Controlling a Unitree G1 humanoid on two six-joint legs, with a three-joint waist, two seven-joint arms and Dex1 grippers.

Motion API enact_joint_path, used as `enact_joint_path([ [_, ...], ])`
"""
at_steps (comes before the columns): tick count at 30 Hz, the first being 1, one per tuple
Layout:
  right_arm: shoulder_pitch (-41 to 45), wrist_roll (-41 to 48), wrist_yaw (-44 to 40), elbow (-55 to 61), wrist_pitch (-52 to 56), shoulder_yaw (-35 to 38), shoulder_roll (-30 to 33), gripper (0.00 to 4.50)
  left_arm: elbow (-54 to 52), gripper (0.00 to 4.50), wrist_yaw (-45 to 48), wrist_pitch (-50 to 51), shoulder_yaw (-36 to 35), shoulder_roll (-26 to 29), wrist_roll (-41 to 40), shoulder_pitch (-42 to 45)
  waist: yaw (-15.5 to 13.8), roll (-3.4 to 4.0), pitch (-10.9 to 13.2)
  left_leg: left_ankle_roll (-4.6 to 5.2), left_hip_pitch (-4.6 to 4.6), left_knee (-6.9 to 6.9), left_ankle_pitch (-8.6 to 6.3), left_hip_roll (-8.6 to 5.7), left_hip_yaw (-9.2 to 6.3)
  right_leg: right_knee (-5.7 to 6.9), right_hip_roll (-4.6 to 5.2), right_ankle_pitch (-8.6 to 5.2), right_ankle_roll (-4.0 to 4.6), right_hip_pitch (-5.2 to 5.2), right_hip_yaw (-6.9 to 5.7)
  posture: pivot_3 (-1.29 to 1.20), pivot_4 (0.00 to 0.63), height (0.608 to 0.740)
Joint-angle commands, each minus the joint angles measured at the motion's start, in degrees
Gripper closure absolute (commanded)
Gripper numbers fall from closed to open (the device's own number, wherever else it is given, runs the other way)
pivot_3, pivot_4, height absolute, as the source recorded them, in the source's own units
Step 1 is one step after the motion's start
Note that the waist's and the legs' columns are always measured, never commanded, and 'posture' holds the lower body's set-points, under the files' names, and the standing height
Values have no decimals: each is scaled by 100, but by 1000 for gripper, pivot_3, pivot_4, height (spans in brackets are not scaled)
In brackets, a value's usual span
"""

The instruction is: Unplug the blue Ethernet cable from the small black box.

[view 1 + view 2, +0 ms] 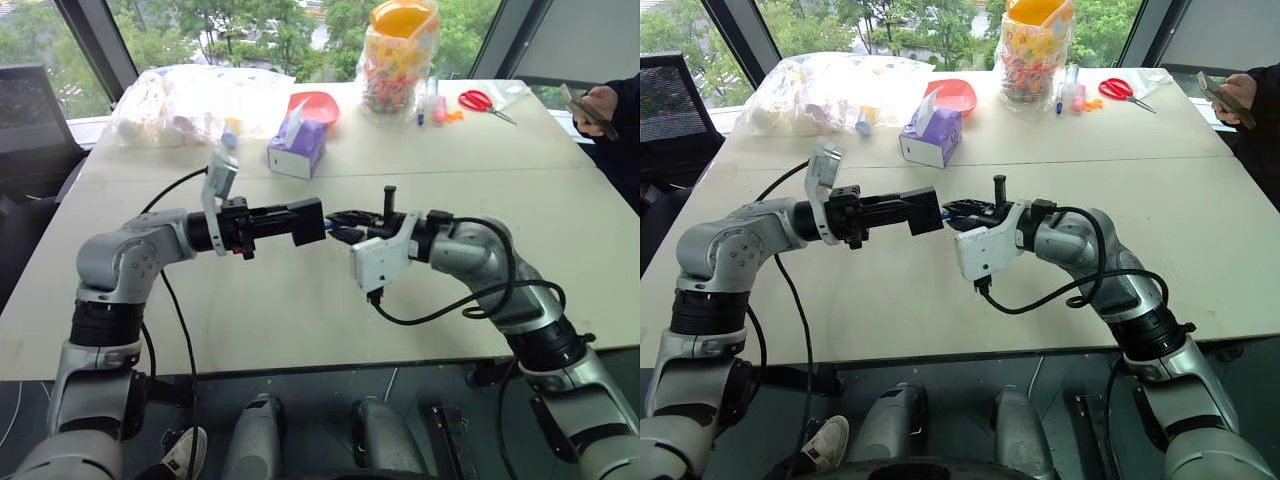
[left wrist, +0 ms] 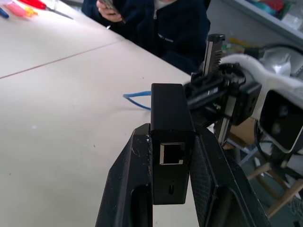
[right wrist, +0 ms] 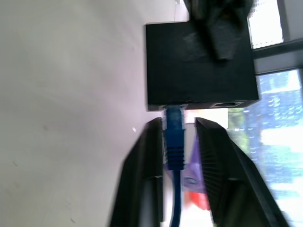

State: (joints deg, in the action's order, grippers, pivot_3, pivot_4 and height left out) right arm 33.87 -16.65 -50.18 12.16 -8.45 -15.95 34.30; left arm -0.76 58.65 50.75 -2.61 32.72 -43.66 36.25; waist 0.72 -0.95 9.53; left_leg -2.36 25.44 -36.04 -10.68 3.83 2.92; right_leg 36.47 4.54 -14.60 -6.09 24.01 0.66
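Black left tool (image 2: 170,189) clamps small black box (image 2: 171,142).

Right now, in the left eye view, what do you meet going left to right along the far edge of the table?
Clear plastic bag → purple tissue box → candy jar with the yellow lid → red scissors → a person's hand holding a phone.
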Motion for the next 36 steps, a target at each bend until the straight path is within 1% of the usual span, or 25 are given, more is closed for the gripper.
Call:
enact_joint_path([
  [1, 215, 868, -680, 409, 888, 273, 150, 1630, -144, 4028, 295, -144, -8, 208, 25, 44, -4, 0, 0, 0, 0, 0, 0, 0, 0, 0, 0, 0, 0, -1, 0, 0, 150, 735],
  [4, 335, 1529, -1148, 623, 1878, 376, 254, 40, -221, 4028, 695, -313, 8, 426, 42, -45, -2, -1, 1, 0, 0, 0, 0, 0, 0, -1, 0, -1, 1, -1, 0, 0, 150, 735],
  [5, 410, 2183, -1340, 789, 2805, 535, 234, 40, -258, 4028, 870, -385, -13, 523, 24, -79, -4, 0, 1, 0, 0, 1, 0, 0, 0, -1, 1, -1, 2, 0, -1, 0, 150, 735],
  [7, 560, 3156, -1565, 945, 4185, 771, 204, 40, -276, 4028, 1086, -507, -32, 630, 24, -98, -3, -1, 1, 0, 1, 1, 0, 2, 0, 0, 1, 0, 3, 2, 0, 0, 150, 735],
  [8, 634, 3476, -1615, 885, 4669, 833, 172, 40, -267, 4028, 1152, -551, -35, 655, 30, -85, -3, -1, 1, 0, 0, 1, 0, 2, 0, 0, 2, 0, 3, 1, 0, 0, 150, 735],
  [11, 877, 3762, -1382, 542, 5356, 821, -3, 40, -213, 4028, 1234, -600, -21, 672, 45, -20, -8, -1, 1, 1, 0, 1, -1, 3, -1, -1, 3, 0, 5, 0, -2, 0, 150, 735],
  [14, 1071, 4245, -1265, 380, 6038, 908, -224, 40, -202, 4028, 1275, -649, 5, 662, 76, 8, -4, -1, 1, 1, 1, 1, -1, 2, 0, -1, 4, -1, 6, 4, -1, 0, 150, 735],
  [19, 1498, 4843, -1100, -231, 7198, 974, -410, 40, -242, 4028, 1352, -723, 57, 657, 120, 39, -1, -1, 1, 3, 13, 3, -2, 2, 1, -1, 4, 0, 5, 14, -1, 0, 150, 735],
  [21, 1584, 5045, -1094, -347, 7445, 1017, -433, 40, -243, 4028, 1352, -737, 64, 652, 115, 47, -7, -1, 1, 3, 12, 4, -2, 2, 1, -1, 3, 0, 5, 14, -1, 0, 150, 735],
  [22, 1624, 5101, -1076, -389, 7502, 1013, -441, 271, -238, 4028, 1350, -742, 65, 652, 113, 52, -11, -1, 1, 3, 13, 4, -2, 2, 0, -1, 3, 0, 5, 14, -1, 0, 150, 735],
  [24, 1673, 5164, -1016, -444, 7545, 999, -447, 926, -240, 4028, 1344, -749, 69, 649, 113, 59, -6, -1, 1, 5, 15, 3, -3, 2, 1, -1, 3, 0, 4, 15, -1, 0, 150, 735],
  [26, 1714, 5220, -989, -482, 7628, 943, -436, 1906, -239, 4028, 1335, -759, 70, 640, 119, 71, -4, -1, 2, 6, 19, 3, -4, 2, 2, -1, 3, 0, 4, 20, -1, 0, 150, 735],
  [36, 1751, 5425, -1021, -485, 7751, 823, -346, 1906, -264, 4028, 1308, -850, 73, 587, 155, 12, -4, 0, 2, 6, 23, 3, -4, 2, 1, -1, 2, 0, 3, 24, -1, 0, 150, 735],
])
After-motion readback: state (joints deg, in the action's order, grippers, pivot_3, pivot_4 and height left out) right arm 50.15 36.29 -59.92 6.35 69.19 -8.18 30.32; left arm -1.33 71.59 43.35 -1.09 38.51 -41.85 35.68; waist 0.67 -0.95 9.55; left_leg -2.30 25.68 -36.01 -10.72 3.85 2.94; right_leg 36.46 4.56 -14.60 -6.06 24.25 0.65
